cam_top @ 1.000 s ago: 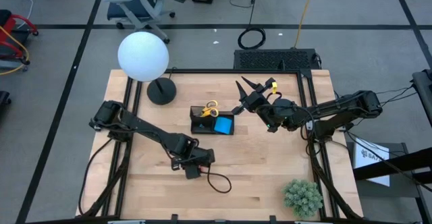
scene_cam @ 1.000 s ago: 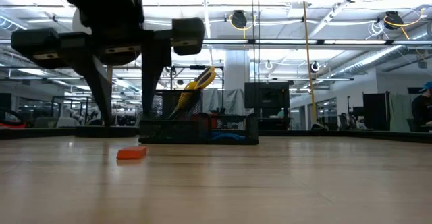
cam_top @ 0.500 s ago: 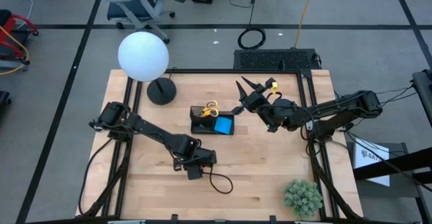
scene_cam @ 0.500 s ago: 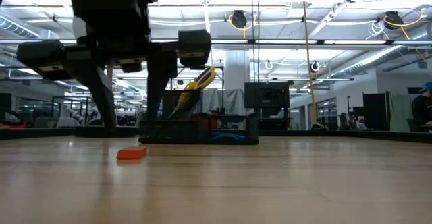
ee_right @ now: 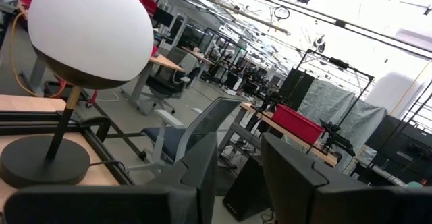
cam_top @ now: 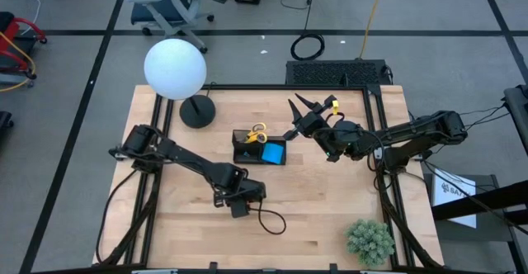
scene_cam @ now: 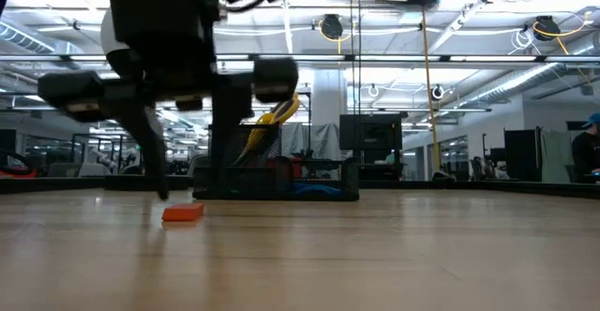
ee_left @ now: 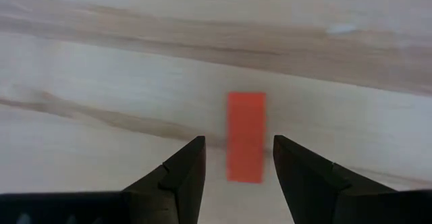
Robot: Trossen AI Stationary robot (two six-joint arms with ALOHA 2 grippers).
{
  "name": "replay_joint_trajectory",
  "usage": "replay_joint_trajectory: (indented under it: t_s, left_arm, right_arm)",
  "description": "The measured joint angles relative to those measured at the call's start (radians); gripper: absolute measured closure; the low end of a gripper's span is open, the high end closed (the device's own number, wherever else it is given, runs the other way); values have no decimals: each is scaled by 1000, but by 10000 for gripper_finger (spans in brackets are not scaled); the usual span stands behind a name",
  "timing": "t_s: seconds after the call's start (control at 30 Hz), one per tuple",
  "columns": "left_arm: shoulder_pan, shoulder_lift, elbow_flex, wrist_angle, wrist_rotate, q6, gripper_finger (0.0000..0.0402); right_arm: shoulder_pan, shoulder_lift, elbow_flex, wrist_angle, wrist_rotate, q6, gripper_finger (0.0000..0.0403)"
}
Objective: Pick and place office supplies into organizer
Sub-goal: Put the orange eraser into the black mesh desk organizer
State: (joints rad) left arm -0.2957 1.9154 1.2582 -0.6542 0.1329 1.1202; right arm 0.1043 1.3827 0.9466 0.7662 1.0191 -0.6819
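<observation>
My left wrist view shows the left end effector (ee_left: 236, 160) spread, straddling the red eraser (ee_left: 246, 136), hidden from overhead. Bare table (cam_top: 330, 216) surrounds it; the right end effector (cam_top: 299, 107) waits aloft, spread.

organizer (scene_cam: 281, 182) partly hidden by left arm, pens too small

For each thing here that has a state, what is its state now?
Left gripper: jaws open, above the eraser, not gripping it.
Red eraser: flat on the table, loose.
Scissors: standing in the organizer.
Blue pad: in the organizer.
Right gripper: jaws open, empty, raised.
</observation>
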Motion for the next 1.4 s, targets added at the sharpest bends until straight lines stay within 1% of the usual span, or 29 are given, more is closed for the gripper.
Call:
replay_joint_trajectory:
  t_s: [0.27,0.47,0.53,0.63,0.73,0.83,0.97,1.4]
  left_arm:
    - [3,63,1,10,34,2,222]
    - [8,68,-1,22,51,12,223]
    - [8,69,-1,20,54,8,229]
    - [8,70,-1,0,68,3,253]
    - [8,71,-1,-18,92,-7,288]
    - [8,71,-2,-22,95,-25,321]
    - [8,72,-2,-24,98,-28,346]
    - [7,71,-3,-24,87,-34,337]
  right_arm:
    - [0,0,0,-10,0,0,298]
    - [0,0,0,-15,0,13,298]
    - [0,0,0,-15,0,13,298]
    - [0,0,0,-15,0,14,298]
    - [0,0,0,-15,0,14,298]
    - [0,0,0,-15,0,13,298]
    - [0,0,0,-15,0,13,298]
    - [0,0,0,-15,0,14,298]
